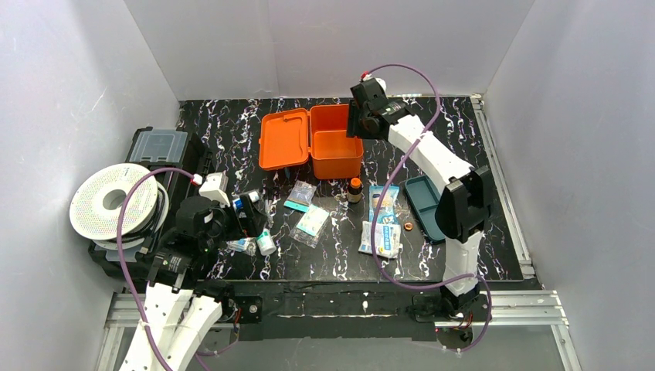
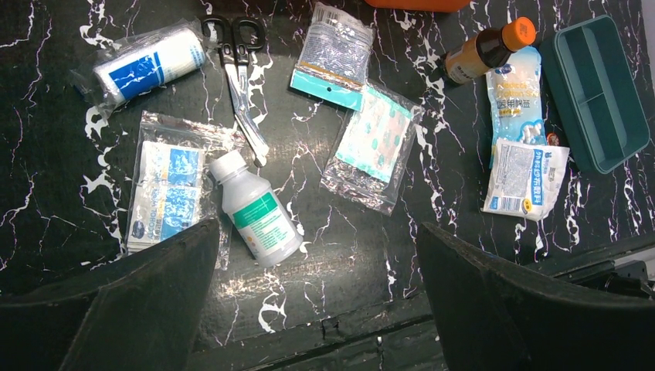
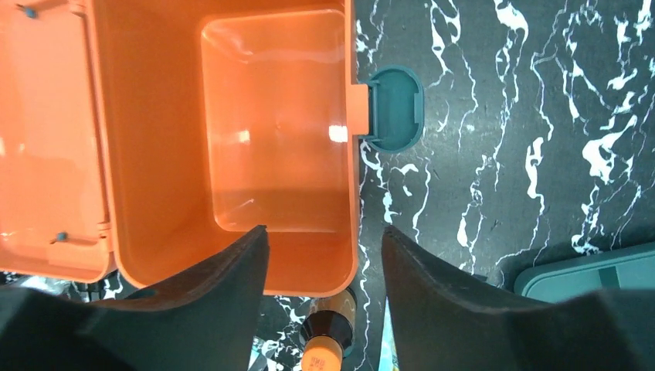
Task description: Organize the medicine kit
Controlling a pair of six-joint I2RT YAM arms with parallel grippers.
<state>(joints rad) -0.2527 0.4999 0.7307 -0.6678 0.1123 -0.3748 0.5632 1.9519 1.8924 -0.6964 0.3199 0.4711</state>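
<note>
The right fingers [image 3: 224, 286] stand apart with a clear gap. Seen from their wrist camera, they hang over the near right corner of the kit [image 3: 232, 116]. Whether they touch its wall I cannot tell. The kit is open and bare inside, its lid [image 3: 46, 139] laid flat to the left and its teal latch [image 3: 394, 108] sticking out to the right. Just below the corner, a brown bottle [image 3: 324, 340] peeks between the fingers.

The left fingers [image 2: 154, 294] are spread wide and hold nothing. Their camera looks down on a white bottle [image 2: 259, 216] lying between them, with pad packets [image 2: 166, 189] beside it. Farther out are scissors [image 2: 239, 85], a gauze roll [image 2: 151, 62], two clear bags [image 2: 375, 147], white-and-blue packets [image 2: 525, 174] and a teal tray [image 2: 610, 108] at the right.

Only the top view shows the whole layout. The kit sits at the far middle of the desk [image 1: 232, 124], and the supplies are scattered nearer the arms. A black case [image 1: 158, 145] and a white spool [image 1: 116, 201] are at the left edge.
</note>
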